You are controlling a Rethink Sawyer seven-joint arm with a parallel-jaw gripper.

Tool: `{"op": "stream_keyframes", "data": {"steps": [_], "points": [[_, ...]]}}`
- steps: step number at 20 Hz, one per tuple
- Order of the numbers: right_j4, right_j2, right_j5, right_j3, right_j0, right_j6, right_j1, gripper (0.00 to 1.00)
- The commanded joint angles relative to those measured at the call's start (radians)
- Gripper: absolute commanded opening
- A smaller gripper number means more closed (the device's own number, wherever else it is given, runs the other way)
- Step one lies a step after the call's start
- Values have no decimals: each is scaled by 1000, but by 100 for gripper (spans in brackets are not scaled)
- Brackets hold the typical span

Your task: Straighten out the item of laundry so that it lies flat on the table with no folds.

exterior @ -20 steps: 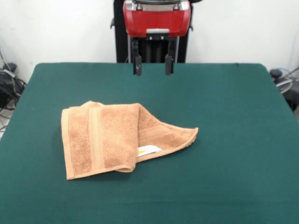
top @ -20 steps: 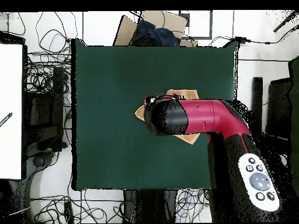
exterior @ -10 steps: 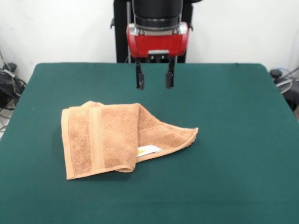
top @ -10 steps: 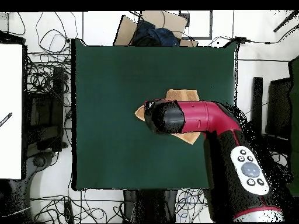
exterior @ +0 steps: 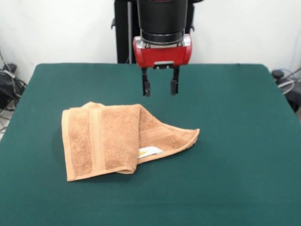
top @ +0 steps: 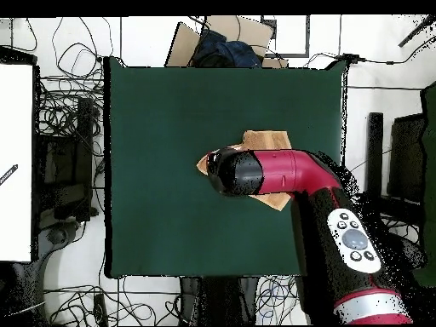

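Observation:
The item of laundry (exterior: 113,139) is an orange-tan towel lying folded over itself on the table (exterior: 235,141), left of centre in the front view, with a white label showing at its near fold. My gripper (exterior: 160,87) hangs open above the table, over the towel's right part, with nothing between its fingers. In the overhead view the arm (top: 281,173) covers most of the towel (top: 266,139); only its edges show, and the gripper itself is hidden there.
Tangled cables (top: 72,111) lie on the floor around the table. A cardboard box with dark cloth (top: 223,44) sits just past one table edge. A white board (top: 17,162) stands at the side.
The gripper has come down and back, drifting slightly right in the front view, and now hangs closer to the towel. The towel has not moved.

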Motion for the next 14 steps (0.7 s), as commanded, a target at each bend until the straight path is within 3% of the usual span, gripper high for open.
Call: {"op": "stream_keyframes", "data": {"steps": [1, 10, 14], "points": [[-31, -77, -3, -15, 58, 130, -23, 100], [-19, -116, -29, 18, 94, 142, -47, 100], [-28, -133, -28, -11, 107, 143, 5, 100]]}}
